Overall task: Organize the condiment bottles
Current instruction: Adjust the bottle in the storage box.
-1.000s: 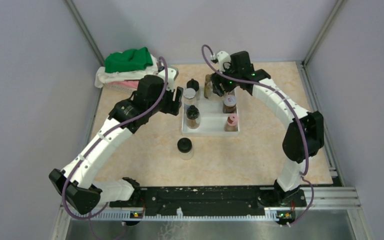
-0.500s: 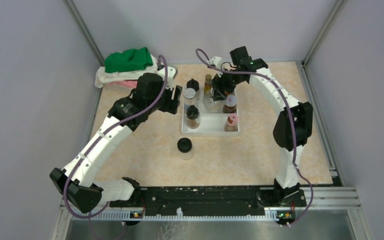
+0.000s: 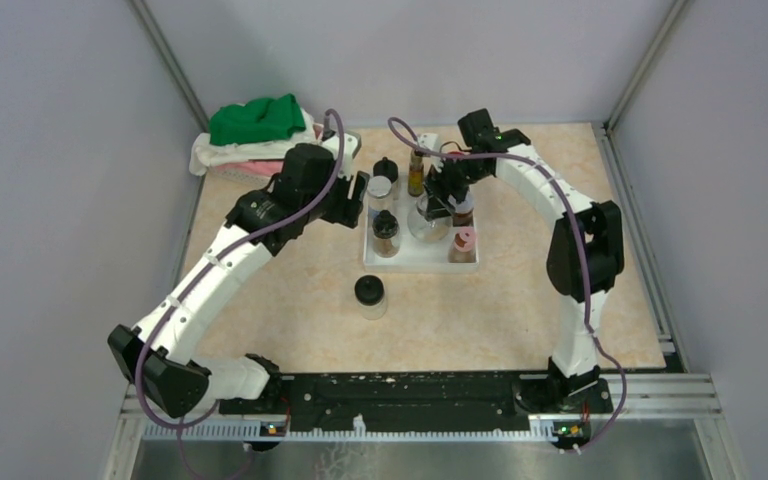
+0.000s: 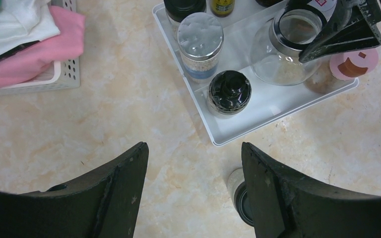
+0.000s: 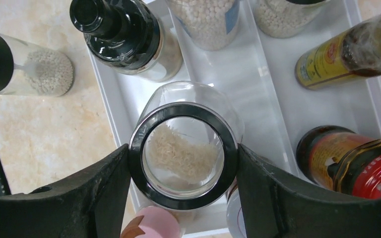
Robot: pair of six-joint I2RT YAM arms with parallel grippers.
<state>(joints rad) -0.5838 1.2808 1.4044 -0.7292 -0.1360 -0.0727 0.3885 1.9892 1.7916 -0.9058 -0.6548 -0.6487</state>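
Observation:
My right gripper (image 5: 183, 158) is shut on the black-ringed lid of a round glass jar (image 5: 183, 153) holding pale grains, over the middle of the white stepped tray (image 5: 258, 89); the jar also shows in the top view (image 3: 427, 216). Around it in the tray stand a black-capped bottle (image 5: 124, 37), a slim amber bottle (image 5: 347, 52), a red-capped bottle (image 5: 362, 163) and a pink-capped one (image 5: 151, 223). A silver-capped jar (image 4: 200, 37) stands at the tray's left. My left gripper (image 4: 194, 188) is open and empty over the table. A lone black-capped jar (image 3: 369, 292) stands in front of the tray.
A white basket (image 3: 250, 160) with green, white and pink cloths sits at the back left. Grey walls close in the table on three sides. The right arm (image 3: 560, 200) arches over the tray's right side.
My right gripper has carried the round jar a little forward and down. My left arm has shifted slightly toward the tray.

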